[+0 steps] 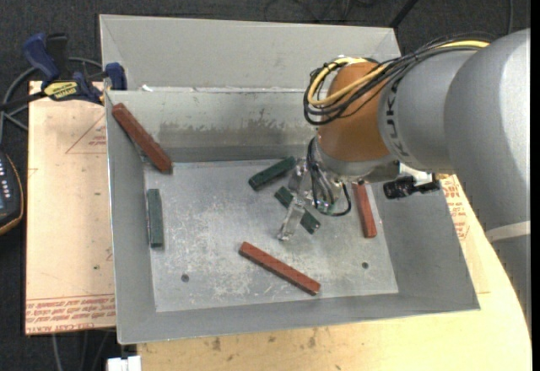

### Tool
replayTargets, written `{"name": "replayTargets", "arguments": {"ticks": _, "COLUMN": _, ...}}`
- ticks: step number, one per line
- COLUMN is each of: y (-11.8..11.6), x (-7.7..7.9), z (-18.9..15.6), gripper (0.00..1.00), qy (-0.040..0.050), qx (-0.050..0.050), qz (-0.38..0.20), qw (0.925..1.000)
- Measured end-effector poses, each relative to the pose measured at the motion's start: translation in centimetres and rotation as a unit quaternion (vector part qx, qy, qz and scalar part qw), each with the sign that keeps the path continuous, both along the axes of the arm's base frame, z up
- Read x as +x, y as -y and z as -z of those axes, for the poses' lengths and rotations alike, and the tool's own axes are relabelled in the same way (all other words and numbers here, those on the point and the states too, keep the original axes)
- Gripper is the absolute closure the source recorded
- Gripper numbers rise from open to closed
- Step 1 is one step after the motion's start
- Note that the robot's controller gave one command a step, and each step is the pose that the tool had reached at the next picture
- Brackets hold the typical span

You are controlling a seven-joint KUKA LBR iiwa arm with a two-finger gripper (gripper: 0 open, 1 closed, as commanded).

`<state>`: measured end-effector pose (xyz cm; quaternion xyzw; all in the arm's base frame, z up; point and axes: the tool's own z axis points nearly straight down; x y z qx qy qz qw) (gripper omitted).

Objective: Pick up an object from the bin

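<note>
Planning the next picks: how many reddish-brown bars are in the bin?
3 bars: one leaning against the left wall, one flat near the front, one at right beside the arm, which may hide more.

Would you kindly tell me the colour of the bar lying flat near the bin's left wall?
The bar is dark green, shown best in the camera view.

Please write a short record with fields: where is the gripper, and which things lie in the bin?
gripper: low over the bin floor, right of centre
nearest: small green block, close by the gripper
green bars: centre green bar; left green bar
brown bars: leaning brown bar at the left wall; front brown bar; right red bar
</note>
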<state>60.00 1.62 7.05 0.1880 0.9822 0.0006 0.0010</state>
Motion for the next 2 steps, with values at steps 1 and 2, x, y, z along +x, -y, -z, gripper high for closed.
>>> {"name": "replayTargets", "arguments": {"ticks": 1, "y": 0.0, "x": 0.1, "z": -0.1, "gripper": 1.00, "qy": 0.0000, "qx": 0.000, "qz": 0.000, "qw": 1.0000}}
{"name": "replayTargets", "arguments": {"ticks": 2, "y": 0.0, "x": 0.3, "z": -5.0, "gripper": 1.00, "qy": 0.0026, "qx": 0.000, "qz": 0.000, "qw": 1.0000}}
